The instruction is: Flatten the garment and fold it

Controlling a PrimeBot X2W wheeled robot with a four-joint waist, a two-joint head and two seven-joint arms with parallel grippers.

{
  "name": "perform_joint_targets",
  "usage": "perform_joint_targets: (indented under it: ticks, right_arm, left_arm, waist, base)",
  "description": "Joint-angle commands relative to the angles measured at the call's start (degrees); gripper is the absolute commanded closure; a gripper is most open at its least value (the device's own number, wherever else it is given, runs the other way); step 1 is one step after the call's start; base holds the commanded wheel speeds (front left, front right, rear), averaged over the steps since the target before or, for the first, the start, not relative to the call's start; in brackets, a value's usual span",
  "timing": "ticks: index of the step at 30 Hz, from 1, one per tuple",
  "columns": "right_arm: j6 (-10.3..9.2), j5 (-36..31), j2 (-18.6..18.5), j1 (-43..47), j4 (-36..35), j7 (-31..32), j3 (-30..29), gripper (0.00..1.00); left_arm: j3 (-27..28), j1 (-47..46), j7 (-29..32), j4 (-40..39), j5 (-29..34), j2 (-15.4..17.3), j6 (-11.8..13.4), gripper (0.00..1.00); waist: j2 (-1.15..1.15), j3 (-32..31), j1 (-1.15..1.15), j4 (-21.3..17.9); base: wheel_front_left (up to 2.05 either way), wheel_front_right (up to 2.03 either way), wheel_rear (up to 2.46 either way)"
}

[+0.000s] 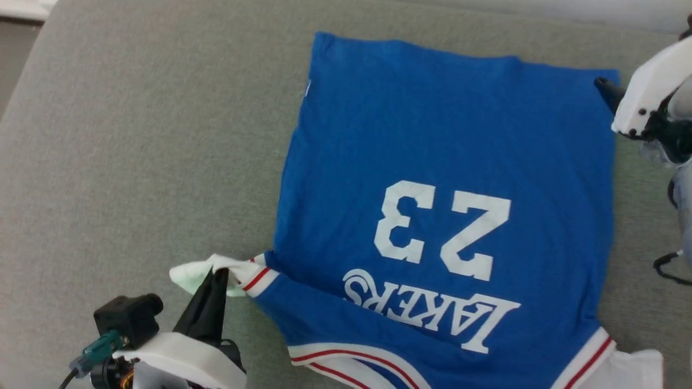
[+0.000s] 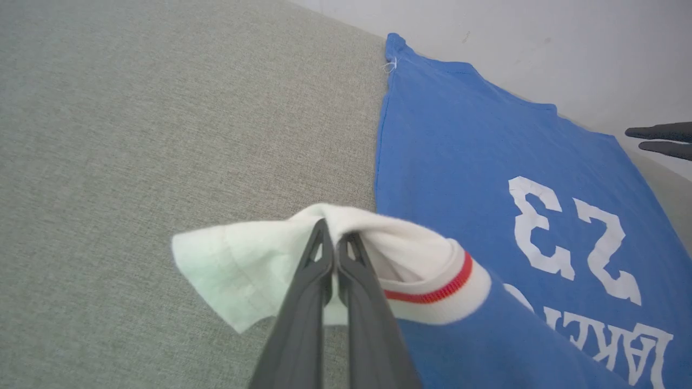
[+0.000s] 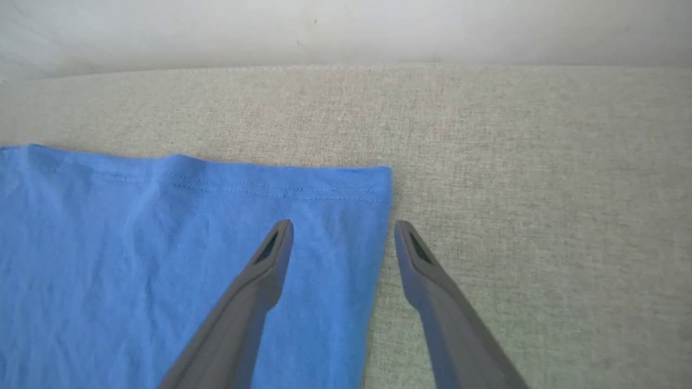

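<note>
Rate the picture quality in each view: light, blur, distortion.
Head view: soft even light, no hard shadows, garment lettering legible. Left wrist view: white sleeve washed out, faintly green, around the left gripper. Right wrist view: flat light, hem stitching crisp, couch edge slightly bowed.

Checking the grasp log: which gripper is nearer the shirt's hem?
Right. The right gripper hangs open astride the hem corner of the garment, one finger over cloth, one over the grey surface. The left gripper is at the opposite end, shut on the white sleeve.
</note>
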Motion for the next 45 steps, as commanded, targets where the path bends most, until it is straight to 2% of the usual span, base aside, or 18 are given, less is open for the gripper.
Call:
perform_joint_targets:
  ticks: [1,6,9,10,11,14,20,24,28,31,35,38,41,43,45]
  right_arm:
    - [-0.03,-0.98,-0.32,-1.46,1.46,0.46,0.08,0.00]
    - [-0.03,-5.56,-0.85,-4.58,7.59,2.00,0.67,0.00]
    - [-0.03,-6.90,-0.86,-4.88,12.47,6.34,-0.10,0.00]
    - [-0.03,-6.97,-0.81,-4.93,13.66,7.94,-0.66,0.57]
    - [-0.03,-7.21,-0.70,-4.86,14.54,9.59,-0.97,1.00]
    - [-0.03,-7.92,0.36,-4.76,15.78,13.13,-1.06,1.00]
    - [-0.03,-9.45,1.54,-5.72,13.46,9.23,3.10,1.00]
    - [-0.03,-9.31,1.19,-6.03,9.67,3.52,8.68,1.00]
    - [-0.03,-6.90,0.58,-4.68,5.05,-0.11,17.25,1.00]
    - [-0.03,-2.91,-2.25,-1.54,-0.36,-1.34,23.76,1.00]
    - [-0.03,4.40,-9.54,6.62,-10.71,0.04,29.33,1.00]
    - [-0.03,9.13,-16.23,15.58,-20.04,2.06,28.80,1.00]
    - [-0.03,12.44,-21.18,26.79,-29.34,4.46,24.09,1.00]
    - [-0.03,13.46,-22.90,35.04,-35.09,6.26,19.43,1.00]
    - [-0.03,13.90,-22.81,43.69,-40.21,8.22,13.49,1.00]
  left_arm:
    - [-0.08,-1.34,-0.47,-0.27,0.68,-0.27,-0.37,1.00]
    - [-0.65,-2.39,-0.95,-0.07,0.91,-0.65,-1.02,1.00]
    - [-0.87,-2.57,-1.12,0.29,0.88,-0.90,-1.13,1.00]
    - [-0.87,-2.56,-1.19,0.47,0.85,-0.93,-1.13,1.00]
    - [-0.86,-2.52,-1.23,0.65,0.82,-0.93,-1.11,1.00]
    - [-0.70,-2.34,-1.29,1.13,0.71,-0.83,-0.95,1.00]
    - [-0.40,-1.84,-0.98,2.05,0.91,-0.21,-0.26,1.00]
    - [-0.27,-0.77,-0.22,2.59,0.85,0.46,0.49,1.00]
    - [0.74,1.72,0.52,2.83,0.45,1.58,2.04,1.00]
    - [1.46,3.79,1.14,2.92,0.16,2.50,3.20,1.00]
    - [2.37,6.60,1.70,2.93,-0.43,3.35,4.60,1.00]
    - [3.19,9.01,1.85,2.53,-0.92,3.91,5.66,1.00]
    - [3.99,11.25,1.84,2.04,-1.36,4.40,6.58,1.00]
    - [4.34,12.46,1.84,1.72,-1.64,4.56,7.03,1.00]
    - [4.52,13.35,1.94,1.52,-1.83,4.73,7.36,1.00]
  waist:
    - [0.00,3.93,-0.02,3.40]
    - [0.00,5.24,-0.02,3.65]
    - [0.00,5.30,-0.02,3.63]
    - [0.00,5.20,-0.02,3.57]
    - [0.00,5.07,-0.02,3.50]
    - [0.00,4.55,-0.02,3.14]
    - [0.00,2.27,-0.02,1.83]
    - [0.00,-1.59,-0.02,0.16]
    - [0.00,-6.22,-0.02,-2.88]
    - [0.00,-9.71,-0.02,-5.02]
    - [0.00,-13.81,-0.02,-7.79]
    - [0.00,-16.14,-0.02,-9.98]
    - [0.00,-17.50,-0.02,-12.30]
    - [0.00,-17.97,-0.02,-13.63]
    - [0.00,-18.19,-0.02,-14.57]
  base:
    - [0.00,0.00,0.00]
    - [0.00,0.00,0.00]
    - [0.00,0.00,0.00]
    - [0.00,0.00,0.00]
    - [0.00,0.00,0.00]
    - [0.00,0.00,0.00]
    - [0.00,0.00,0.00]
    - [0.00,0.00,0.00]
    - [0.00,0.00,0.00]
    - [0.00,0.00,0.00]
    - [0.00,0.00,0.00]
    - [0.00,0.00,0.00]
    - [0.00,0.00,0.00]
    - [0.00,0.00,0.00]
    - [0.00,0.00,0.00]
